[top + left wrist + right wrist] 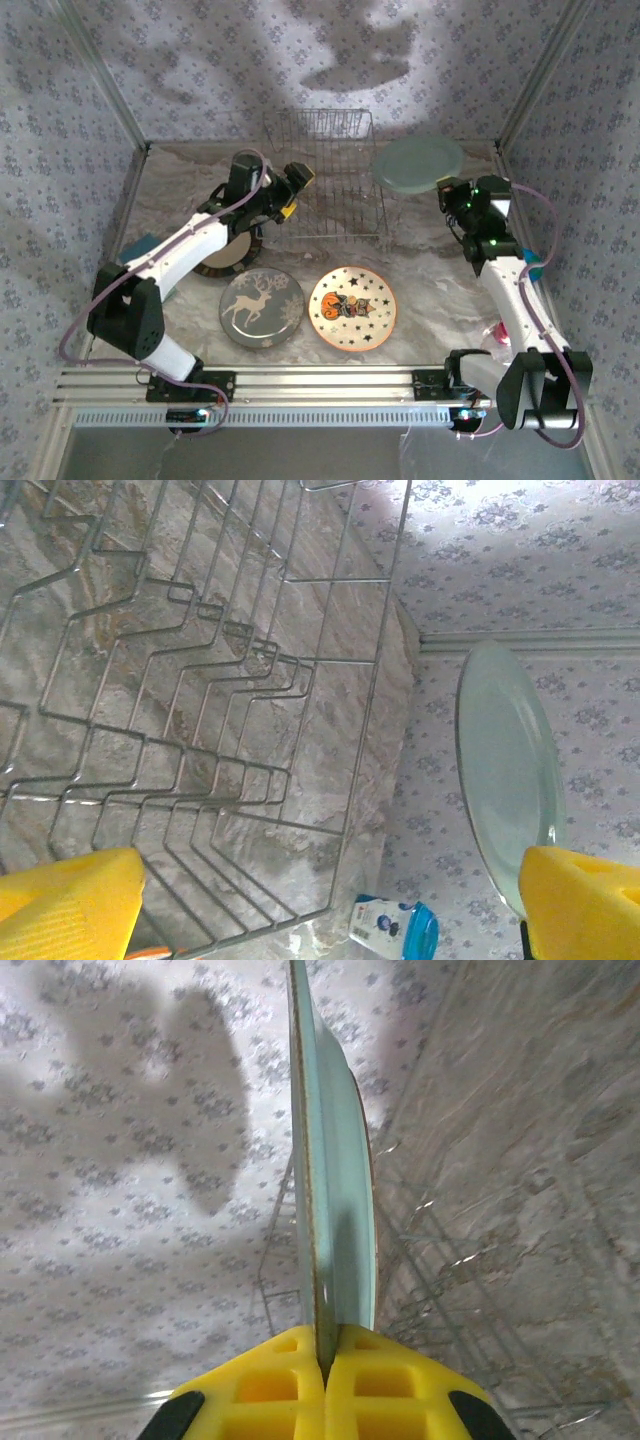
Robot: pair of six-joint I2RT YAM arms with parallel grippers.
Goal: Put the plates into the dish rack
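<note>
The right gripper (pixel 322 1345) pinched the pale teal round plate (pixel 335 1180) by its rim, likely to slot it into the silvery wire dish rack (pixel 325 175); the left gripper (pixel 290 195) stood spread.

A rectangular rack of thin silvery wire (pixel 325 175) stands flat at the table's 12 o'clock, tines upright. At its 2 o'clock a plain pale teal round plate (pixel 418 162) hangs tilted above the table, its rim pinched in the right gripper (pixel 322 1345). Three plates lie flat. At the rack's 7 o'clock is a grey plate with a white reindeer (pixel 262 308). At 6 o'clock is an orange-cream plate with black stars (pixel 352 307). At 8 o'clock is a dark-brown-rimmed, cream-centred plate (pixel 222 262), partly hidden.
</note>
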